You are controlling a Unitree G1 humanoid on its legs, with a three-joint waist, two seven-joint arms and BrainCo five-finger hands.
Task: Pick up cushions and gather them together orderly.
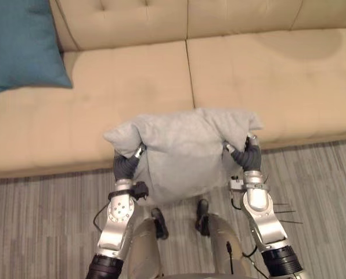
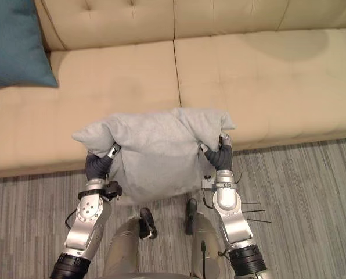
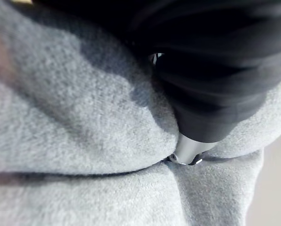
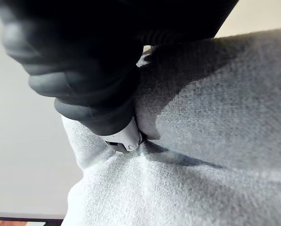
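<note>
Plain grey cushion, teal cushion, beige sofa, grey-striped floor.

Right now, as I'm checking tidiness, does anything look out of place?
The grey cushion hangs crumpled between the left hand and right hand, over the front edge of the sofa, apart from the blue cushion at its left end.

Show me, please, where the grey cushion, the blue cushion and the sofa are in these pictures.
grey cushion [image 1: 184, 148]: left eye view, middle of its upper face.
blue cushion [image 1: 22, 43]: left eye view, middle of its visible face.
sofa [image 1: 277, 81]: left eye view, bare part of its right seat.
</note>
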